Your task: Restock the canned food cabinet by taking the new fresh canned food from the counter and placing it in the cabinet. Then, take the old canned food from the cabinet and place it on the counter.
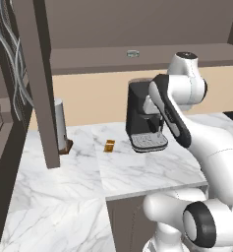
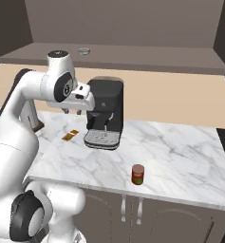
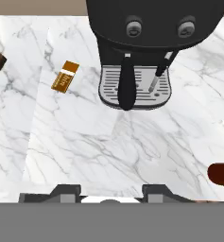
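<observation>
The new fresh canned food (image 2: 138,174), a small red can, stands upright on the counter (image 2: 180,152) near its front edge; its red side shows at the right edge of the hand view (image 3: 222,174). The old canned food (image 1: 132,53), a flat silver tin, sits on the shelf of the cabinet (image 1: 98,61), seen also in the right base view (image 2: 84,51). My gripper (image 2: 71,112) hangs open and empty above the counter in front of the coffee machine, pointing down, well left of the red can. Its fingertips (image 3: 66,193) stand wide apart.
A black coffee machine (image 2: 104,114) stands at the back of the counter under the shelf. A small brown wrapped bar (image 1: 109,145) lies left of it. A white roll on a brown base (image 1: 61,125) stands beside the cabinet's thick side panel (image 1: 39,83).
</observation>
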You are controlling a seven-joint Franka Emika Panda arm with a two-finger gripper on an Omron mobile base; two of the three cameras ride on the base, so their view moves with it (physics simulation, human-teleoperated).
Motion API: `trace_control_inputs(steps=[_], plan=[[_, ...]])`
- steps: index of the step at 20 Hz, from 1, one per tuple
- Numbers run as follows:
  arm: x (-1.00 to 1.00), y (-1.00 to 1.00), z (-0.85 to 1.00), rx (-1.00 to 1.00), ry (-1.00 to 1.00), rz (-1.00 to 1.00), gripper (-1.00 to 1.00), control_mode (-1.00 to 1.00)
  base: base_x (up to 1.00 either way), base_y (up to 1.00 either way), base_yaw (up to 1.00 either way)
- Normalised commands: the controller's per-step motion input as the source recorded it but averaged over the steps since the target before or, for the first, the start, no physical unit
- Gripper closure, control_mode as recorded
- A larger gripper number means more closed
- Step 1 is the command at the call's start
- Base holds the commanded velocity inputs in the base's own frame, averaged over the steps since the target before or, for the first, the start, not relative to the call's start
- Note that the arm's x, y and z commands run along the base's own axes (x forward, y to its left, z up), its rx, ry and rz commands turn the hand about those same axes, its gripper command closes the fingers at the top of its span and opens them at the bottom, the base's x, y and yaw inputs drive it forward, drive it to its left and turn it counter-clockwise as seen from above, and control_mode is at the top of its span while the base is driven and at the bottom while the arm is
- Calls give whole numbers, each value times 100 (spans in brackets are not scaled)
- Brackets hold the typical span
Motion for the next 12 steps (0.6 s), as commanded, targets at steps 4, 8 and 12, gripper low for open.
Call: trace_control_inputs(steps=[4,8,12], plan=[[-3,-15,-1,2,0,-1,-100,-100,0,0,0],[-10,-88,-18,14,0,-22,-100,-100,0,0,0],[-9,-100,-35,13,0,-35,-100,-100,0,0,0]])
